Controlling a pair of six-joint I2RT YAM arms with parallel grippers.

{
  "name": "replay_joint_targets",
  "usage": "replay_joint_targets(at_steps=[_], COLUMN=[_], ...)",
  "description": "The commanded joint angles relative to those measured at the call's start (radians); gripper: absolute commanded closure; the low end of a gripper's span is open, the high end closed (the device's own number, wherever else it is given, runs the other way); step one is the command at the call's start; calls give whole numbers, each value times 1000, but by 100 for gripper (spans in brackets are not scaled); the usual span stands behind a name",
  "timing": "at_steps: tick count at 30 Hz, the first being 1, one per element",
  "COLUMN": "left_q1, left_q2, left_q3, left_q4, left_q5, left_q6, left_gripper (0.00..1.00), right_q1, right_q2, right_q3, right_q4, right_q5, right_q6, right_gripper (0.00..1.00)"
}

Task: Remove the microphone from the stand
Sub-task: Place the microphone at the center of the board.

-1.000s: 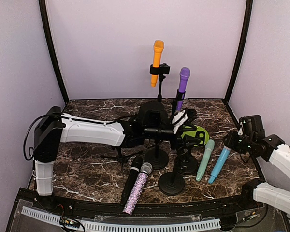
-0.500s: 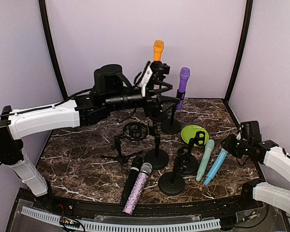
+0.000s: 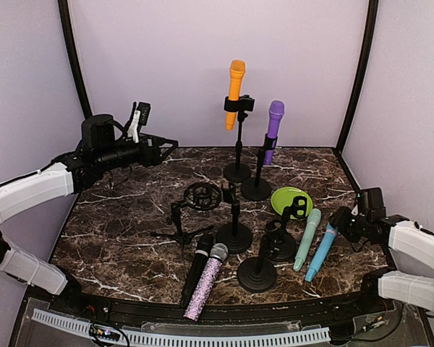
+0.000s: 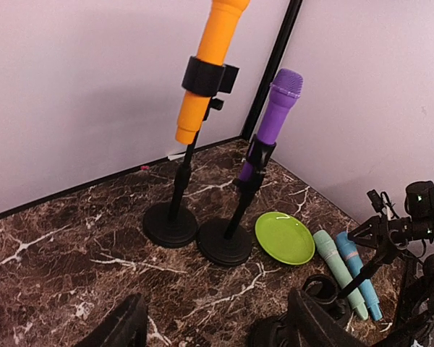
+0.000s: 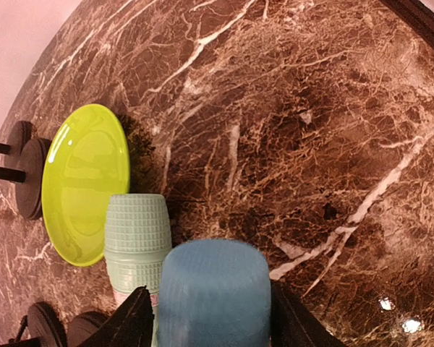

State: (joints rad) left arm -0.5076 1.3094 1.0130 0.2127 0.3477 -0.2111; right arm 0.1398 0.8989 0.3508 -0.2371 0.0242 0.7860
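In the top external view, the orange microphone (image 3: 235, 90) and the purple microphone (image 3: 273, 126) are each sitting clipped upright in a stand at the back of the bench (image 3: 130, 210), and the left gripper (image 3: 168, 143) is hovering well apart from them on the left. In the left wrist view, its fingers (image 4: 123, 329) are standing wide apart and holding nothing. In the right wrist view, the right gripper (image 5: 210, 311) is open around the blue microphone (image 5: 213, 289), which is lying just beside a mint-green microphone (image 5: 137, 224) and near a green plate (image 5: 83, 181).
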Motion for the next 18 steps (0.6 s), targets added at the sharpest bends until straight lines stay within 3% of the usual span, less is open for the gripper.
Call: replay_joint_targets(at_steps=[1,5,10,18], left_q1=[42,57,59,58], left_q2=[30,129,230,276], left_q3=[-30,-6,34,91], left_q4=[80,137,284,278], left_q5=[62,57,153,183], left_q6=[-22,-22,-54,-38], left_gripper=[32,32,33,35], right_q1=[-6,-8,-8,-7], right_q2=[28,49,14,-180], right_q3=[-21,-27,-25,79], right_q4=[73,83,79,103], right_q5=[28,21,29,16], right_q6=[5,4,-1,-173], right_gripper=[37,25,15,2])
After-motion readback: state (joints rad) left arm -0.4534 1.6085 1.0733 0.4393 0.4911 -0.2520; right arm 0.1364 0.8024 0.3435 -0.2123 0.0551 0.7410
